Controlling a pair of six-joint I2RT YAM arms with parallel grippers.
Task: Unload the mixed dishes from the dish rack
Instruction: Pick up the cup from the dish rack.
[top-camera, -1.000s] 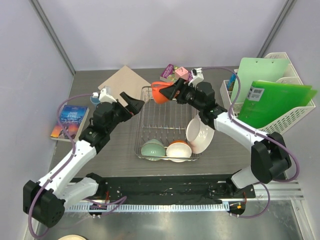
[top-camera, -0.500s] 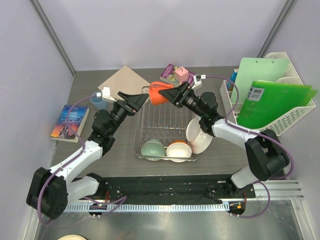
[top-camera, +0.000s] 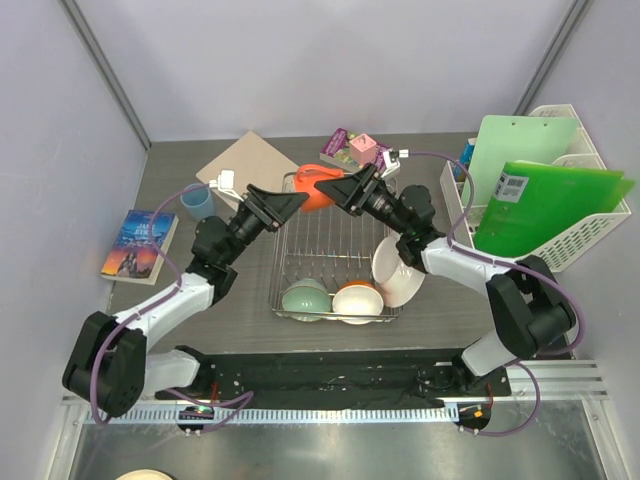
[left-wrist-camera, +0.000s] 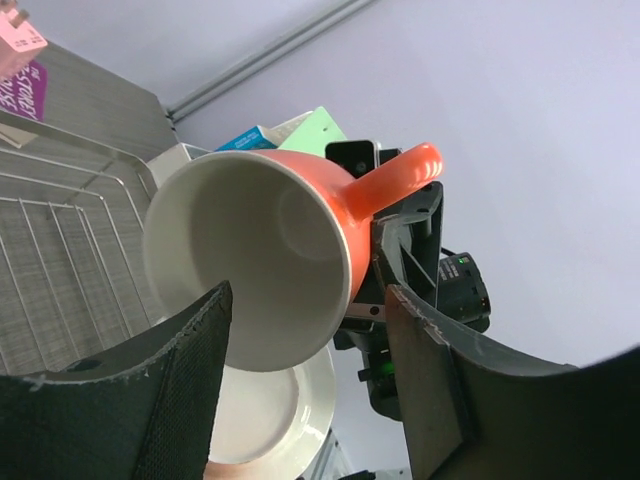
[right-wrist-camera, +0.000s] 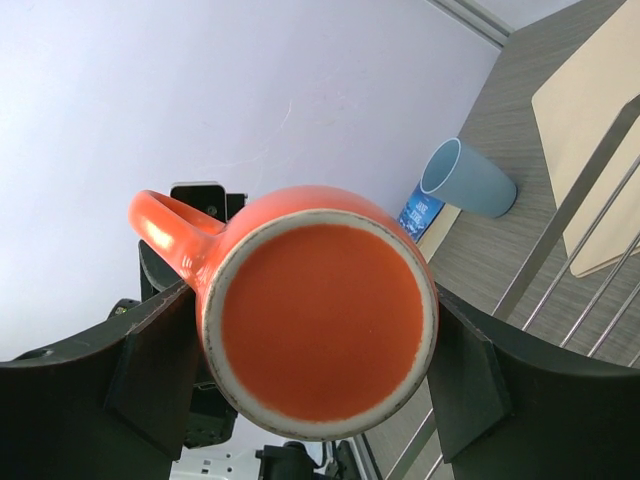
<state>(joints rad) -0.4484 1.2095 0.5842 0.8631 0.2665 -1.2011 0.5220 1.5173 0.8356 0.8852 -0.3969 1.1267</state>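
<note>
Nearest me, the pale green bowl and the cream bowl with orange outside are sitting at the front end of the dish rack, with the large white plate leaning at its right side. Over the far corner, my right end effector is pinching the orange-red mug by its base. The mouth is facing left, I judge for a handover, since my left end effector is hovering spread around the rim. The light-blue cup is standing on the desk beyond a book seemingly titled Jane Eyre.

Orange mug hangs sideways over the rack holding green bowl, orange bowl, leaning plate; cup stands outside.
</note>
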